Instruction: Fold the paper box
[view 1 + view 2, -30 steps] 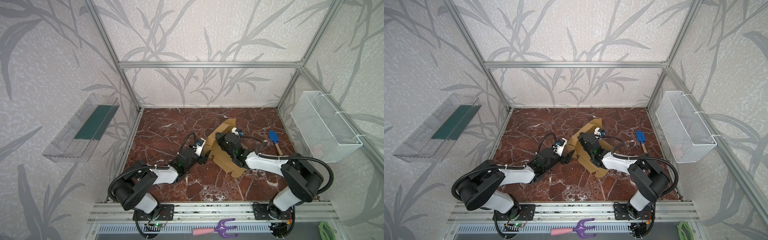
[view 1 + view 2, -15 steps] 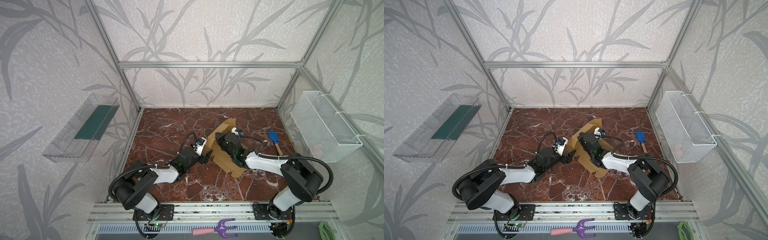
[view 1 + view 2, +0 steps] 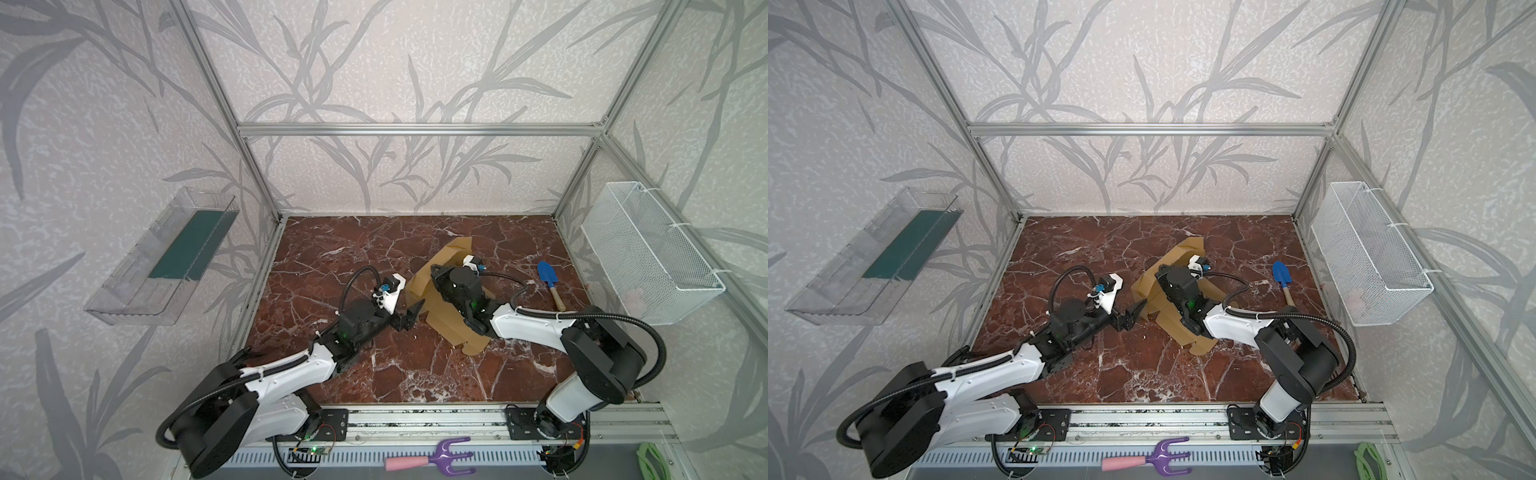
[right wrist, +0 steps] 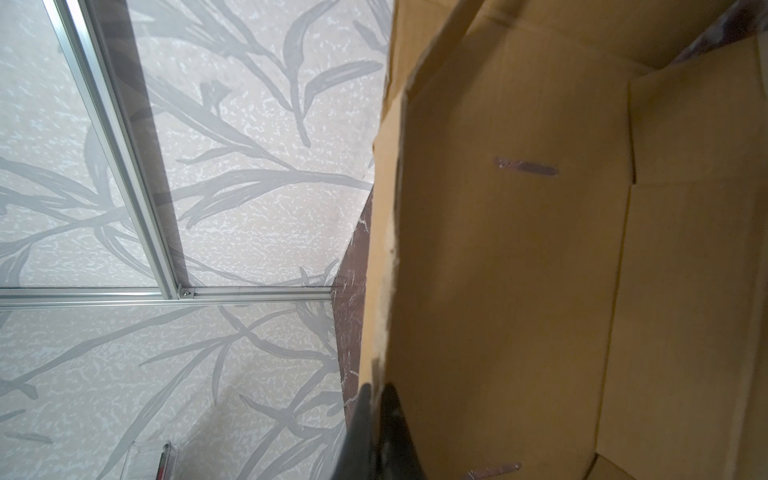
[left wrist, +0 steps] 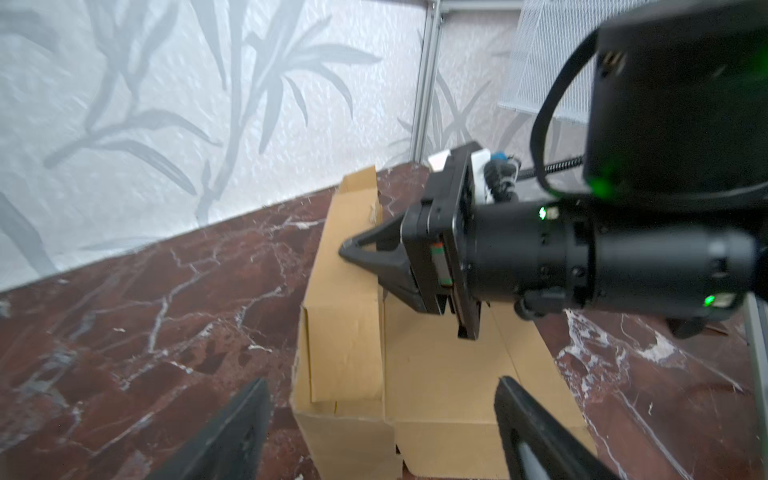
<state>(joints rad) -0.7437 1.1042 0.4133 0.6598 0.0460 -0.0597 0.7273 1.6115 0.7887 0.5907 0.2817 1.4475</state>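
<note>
left gripper (image 3: 409, 318): hovering spread wide, just left of box (image 3: 420, 284)
right gripper (image 5: 344, 250): pinching the raised flap edge of box
box: lying partly folded on table (image 3: 332, 249), right of centre

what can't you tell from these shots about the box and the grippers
- paper box: its middle is hidden under the right arm in both top views; fold state there unknown.
- right gripper: tips shut against a raised flap; pinching or only pressing, cannot tell in either wrist view.
- wire basket: a pale item inside, too small to name.
</note>
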